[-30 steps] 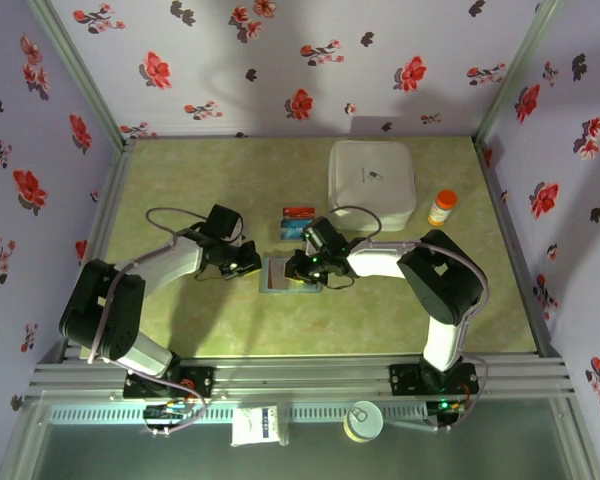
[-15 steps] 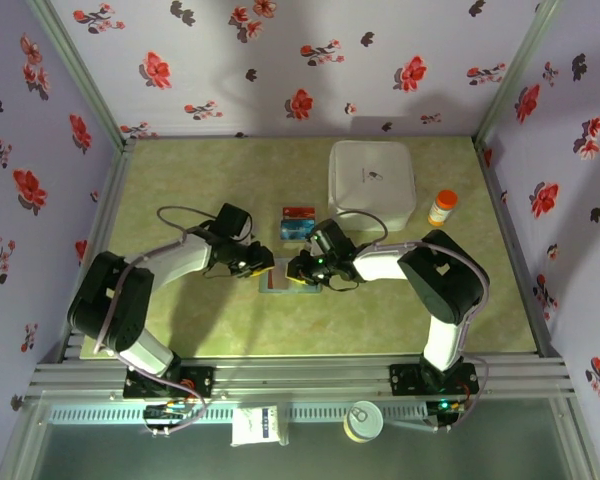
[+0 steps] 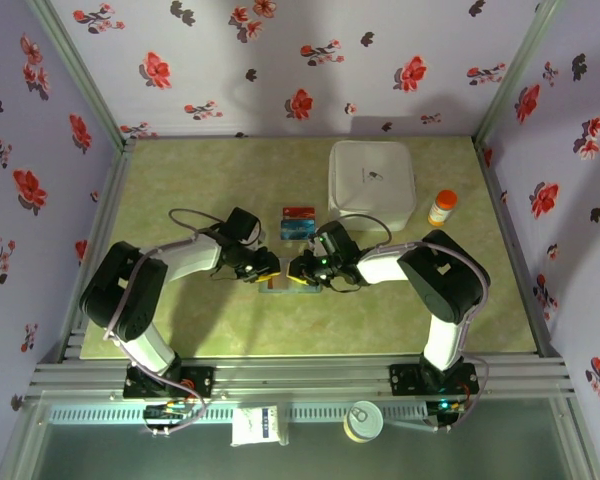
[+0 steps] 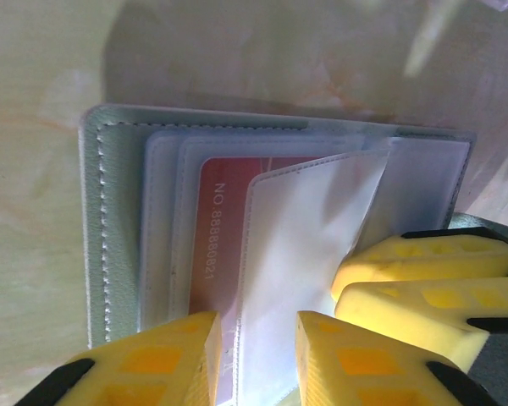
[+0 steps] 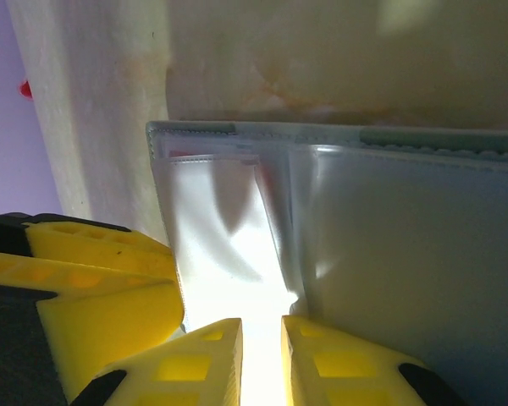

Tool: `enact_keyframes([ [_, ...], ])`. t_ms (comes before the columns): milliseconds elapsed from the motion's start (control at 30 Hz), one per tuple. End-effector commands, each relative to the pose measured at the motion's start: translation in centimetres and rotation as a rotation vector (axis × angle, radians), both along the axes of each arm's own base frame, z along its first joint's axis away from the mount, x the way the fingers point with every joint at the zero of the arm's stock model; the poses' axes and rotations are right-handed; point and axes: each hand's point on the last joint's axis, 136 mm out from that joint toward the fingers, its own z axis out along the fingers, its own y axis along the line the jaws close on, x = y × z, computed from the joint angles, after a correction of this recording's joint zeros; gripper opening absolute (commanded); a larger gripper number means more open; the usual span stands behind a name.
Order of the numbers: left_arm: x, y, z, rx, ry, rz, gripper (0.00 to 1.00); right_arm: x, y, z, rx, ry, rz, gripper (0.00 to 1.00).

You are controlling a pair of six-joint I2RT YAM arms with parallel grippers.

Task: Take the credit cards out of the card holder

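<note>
Left wrist: the card holder (image 4: 110, 211) lies open mid-table, a red credit card (image 4: 216, 245) reading "NO 8888…" in its slot. The left gripper (image 4: 254, 347) has its jaws apart, astride that card. The right gripper (image 5: 261, 338), at the holder's 3 o'clock, pinches a clear sleeve (image 5: 229, 245).

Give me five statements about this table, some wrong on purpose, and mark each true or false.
1. A red card sits in a slot of the wallet. True.
2. The wallet is folded shut. False: it lies open, with its slots showing.
3. Two loose cards, one red and one blue, lie on the table near the white box. True.
4. The orange bottle stands on top of the white box. False: it stands on the table beside the box.
5. The left gripper and right gripper are both at the wallet, the right one pinching a clear sleeve. True.
</note>
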Motion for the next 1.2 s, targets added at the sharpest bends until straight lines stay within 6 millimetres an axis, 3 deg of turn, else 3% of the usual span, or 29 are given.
enact_keyframes([
  [0,0.6,-1.0,0.5,-0.027,-0.005,0.001,0.28,-0.2,-0.6,-1.2,-0.016,0.039,-0.019,0.21],
  [233,0.9,-1.5,1.3,-0.057,-0.029,0.000,0.18,-0.3,-0.6,-0.8,-0.004,0.036,-0.024,0.21],
  [500,1.3,-2.1,3.2,-0.090,-0.056,-0.007,0.16,0.3,-0.8,2.9,0.011,-0.039,-0.026,0.21],
  [800,1.2,-4.0,4.6,-0.110,-0.061,-0.053,0.17,1.1,-4.5,6.3,-0.107,-0.143,-0.081,0.22],
  [1167,1.2,-8.3,3.9,-0.134,-0.030,-0.129,0.32,1.0,-8.3,8.7,-0.201,-0.214,-0.142,0.25],
])
